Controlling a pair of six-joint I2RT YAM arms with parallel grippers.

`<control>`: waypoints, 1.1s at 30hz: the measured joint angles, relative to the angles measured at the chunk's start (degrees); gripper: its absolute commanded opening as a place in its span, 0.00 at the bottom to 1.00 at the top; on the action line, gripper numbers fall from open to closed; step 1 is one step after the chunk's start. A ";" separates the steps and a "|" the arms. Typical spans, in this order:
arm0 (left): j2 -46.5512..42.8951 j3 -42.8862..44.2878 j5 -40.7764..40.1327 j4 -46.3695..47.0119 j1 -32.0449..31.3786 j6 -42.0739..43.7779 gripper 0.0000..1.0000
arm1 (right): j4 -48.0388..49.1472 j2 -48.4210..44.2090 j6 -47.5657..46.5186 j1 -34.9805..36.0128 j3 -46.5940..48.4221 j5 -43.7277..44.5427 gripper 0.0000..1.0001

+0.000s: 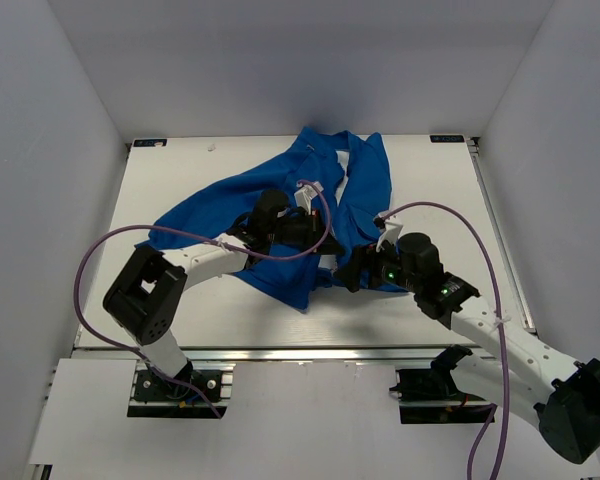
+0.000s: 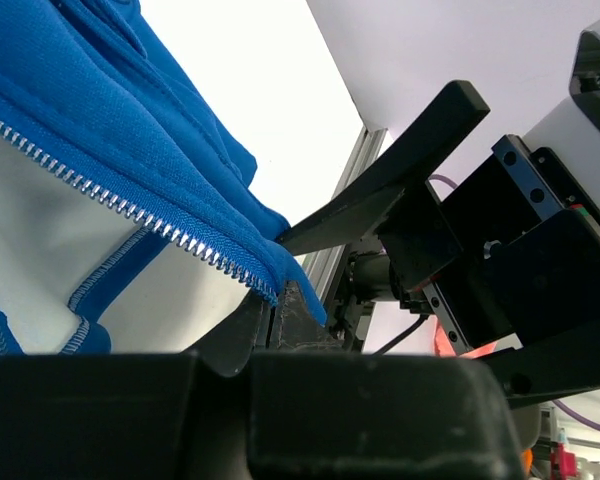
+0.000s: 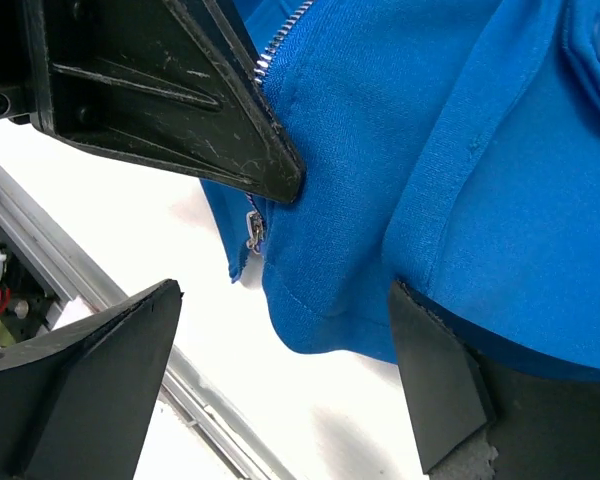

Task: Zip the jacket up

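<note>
The bright blue jacket (image 1: 330, 190) lies crumpled on the white table (image 1: 180, 310), its white lining and silver zipper teeth (image 2: 110, 195) showing in the left wrist view. My left gripper (image 1: 316, 238) is shut on the jacket's bottom hem at the end of one zipper row (image 2: 265, 312). My right gripper (image 1: 352, 273) is open just in front of it. In the right wrist view its fingers (image 3: 435, 385) straddle the lower hem of the jacket (image 3: 480, 150). The small silver zipper slider (image 3: 252, 231) hangs at the fabric edge under the left gripper's finger (image 3: 170, 95).
The table's aluminium front rail (image 1: 310, 352) runs well clear of both grippers. Purple cables (image 1: 90, 265) loop off each arm. White enclosure walls (image 1: 40, 150) stand on three sides.
</note>
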 measured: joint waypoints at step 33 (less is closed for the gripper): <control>-2.80 -0.04 -0.55 -1.99 -0.48 1.51 0.00 | 6.16 5.53 -0.83 -0.04 1.92 -0.85 0.30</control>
